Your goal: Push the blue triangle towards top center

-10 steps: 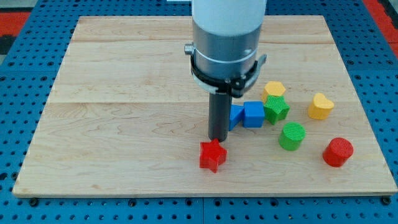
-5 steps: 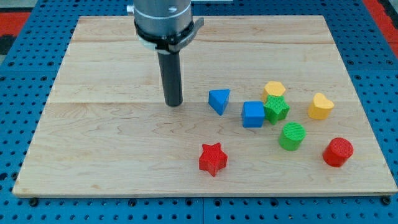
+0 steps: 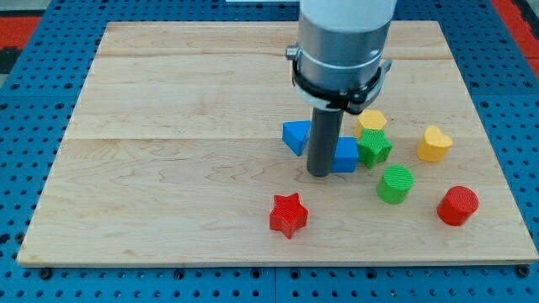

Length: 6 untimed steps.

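- Tip placement is what I am working on: my tip (image 3: pixel 319 172) is sitting just below and to the view's right of the blue triangle (image 3: pixel 296 135), hard against the blue cube (image 3: pixel 344 155)
- I am judging that the push should start from under the blue triangle's lower edge, driving toward the view's top, keeping the rod off the blue cube
- I am running a bare rod, so there is no pincer to part or close
- I am seeing a green star (image 3: pixel 374 146), yellow hexagon (image 3: pixel 371 121), yellow heart (image 3: pixel 434 144), green cylinder (image 3: pixel 395 184), red cylinder (image 3: pixel 457 205) and red star (image 3: pixel 289 215) crowding the lower right
- I am working on a pale wooden board (image 3: pixel 168 101), with open wood between the blue triangle and the top edge
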{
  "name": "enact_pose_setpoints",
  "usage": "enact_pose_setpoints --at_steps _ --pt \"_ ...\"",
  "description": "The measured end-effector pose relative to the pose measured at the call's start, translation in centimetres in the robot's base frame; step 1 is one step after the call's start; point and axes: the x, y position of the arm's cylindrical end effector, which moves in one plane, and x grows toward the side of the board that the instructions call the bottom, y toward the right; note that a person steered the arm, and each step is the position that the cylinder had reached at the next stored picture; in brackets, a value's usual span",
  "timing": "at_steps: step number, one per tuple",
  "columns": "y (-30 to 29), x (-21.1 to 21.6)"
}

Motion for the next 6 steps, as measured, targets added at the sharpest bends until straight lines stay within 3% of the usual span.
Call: enact_pose_setpoints --at_steps 2,3,5,6 --pt "-7.1 -7.2" --pt "-8.5 -6.8" --pt "-12.5 -12.0" --pt "-12.8 -11.6"
